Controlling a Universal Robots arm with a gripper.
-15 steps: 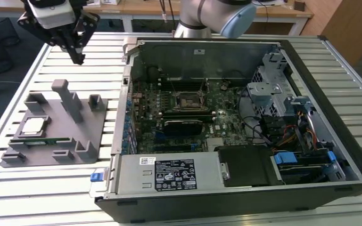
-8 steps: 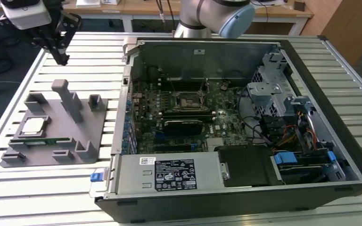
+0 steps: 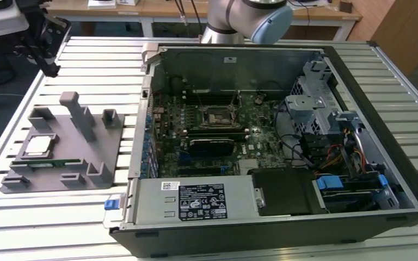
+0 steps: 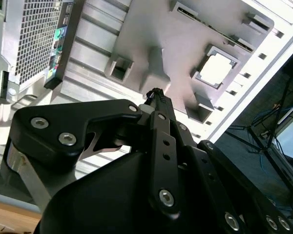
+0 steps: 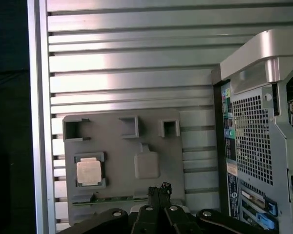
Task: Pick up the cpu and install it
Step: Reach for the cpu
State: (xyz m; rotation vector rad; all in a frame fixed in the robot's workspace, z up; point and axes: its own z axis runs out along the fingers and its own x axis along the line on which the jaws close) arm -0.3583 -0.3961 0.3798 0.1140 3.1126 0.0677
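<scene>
Slatted aluminium tabletop carries an open computer case and, just beside it on the exterior view's left, a grey holder with several pockets. The cpu lies flat in a square pocket of that holder, silver top upward, on the half of the holder away from the case. A green memory stick lies along the holder's edge just beside it.

In the first wrist view the gripper hovers above the holder near that memory-stick edge, close to the holder's middle post. Its fingers are drawn together to a narrow tip with nothing between them. From the tip the cpu lies sideways across the holder, on the side away from the case, near but clearly apart from the fingers. The chip is square, so it has no long axis; its edges run parallel to the holder's edges. On the board inside the case, the black socket frame holds no chip that I can make out.
</scene>
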